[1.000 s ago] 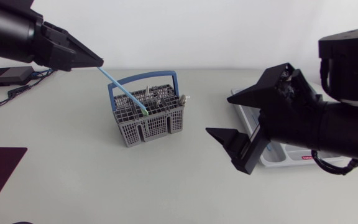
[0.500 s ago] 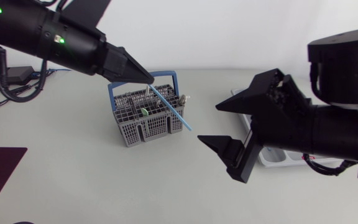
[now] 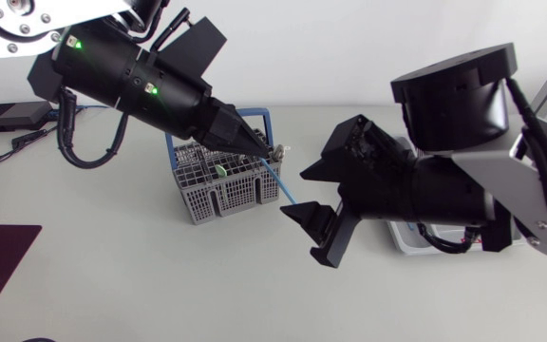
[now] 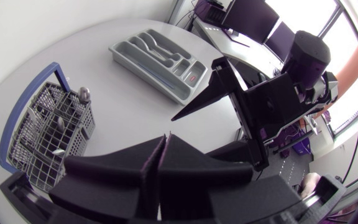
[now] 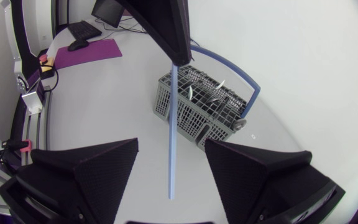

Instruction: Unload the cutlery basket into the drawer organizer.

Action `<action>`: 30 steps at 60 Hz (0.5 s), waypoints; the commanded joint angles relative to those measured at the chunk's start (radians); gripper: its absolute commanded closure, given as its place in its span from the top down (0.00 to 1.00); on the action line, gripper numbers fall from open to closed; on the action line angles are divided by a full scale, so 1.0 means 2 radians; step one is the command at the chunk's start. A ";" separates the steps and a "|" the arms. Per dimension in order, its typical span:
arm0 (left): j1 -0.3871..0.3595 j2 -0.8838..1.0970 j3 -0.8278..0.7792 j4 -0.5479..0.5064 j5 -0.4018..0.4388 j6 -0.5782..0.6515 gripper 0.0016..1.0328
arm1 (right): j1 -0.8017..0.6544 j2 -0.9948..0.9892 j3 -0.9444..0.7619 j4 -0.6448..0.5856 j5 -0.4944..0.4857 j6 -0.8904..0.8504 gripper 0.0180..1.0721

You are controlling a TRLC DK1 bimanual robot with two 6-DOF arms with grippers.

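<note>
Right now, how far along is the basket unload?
Early. Done: one blue stick is out of the basket. In hand: the left gripper is shut on it, its free end between the open fingers of the right gripper, likely for a handover. Left: more cutlery stands in the basket, and the stick has not reached the organizer.

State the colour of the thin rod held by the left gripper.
Light blue rod, clearest in the right wrist view.
</note>
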 commanded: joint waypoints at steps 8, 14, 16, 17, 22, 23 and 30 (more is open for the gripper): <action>-0.004 0.012 0.021 -0.005 0.008 -0.011 0.14 | -0.011 0.029 0.015 0.015 -0.007 -0.005 0.45; -0.003 0.012 0.023 -0.007 0.008 -0.011 0.14 | -0.017 0.037 0.018 0.015 -0.008 -0.005 0.39; -0.003 0.012 0.023 -0.008 0.008 -0.011 0.14 | -0.018 0.039 0.019 0.015 -0.010 -0.005 0.36; -0.003 0.012 0.024 -0.008 0.008 -0.011 0.14 | -0.019 0.039 0.019 0.015 -0.011 -0.005 0.35; -0.002 0.011 0.025 -0.011 0.009 -0.011 0.14 | -0.019 0.044 0.019 0.015 -0.011 -0.005 0.26; -0.002 0.011 0.024 -0.012 0.009 -0.010 0.14 | -0.019 0.045 0.019 0.015 -0.011 -0.005 0.25; 0.000 0.011 0.024 -0.015 0.009 -0.010 0.14 | -0.019 0.046 0.020 0.014 -0.018 -0.003 0.17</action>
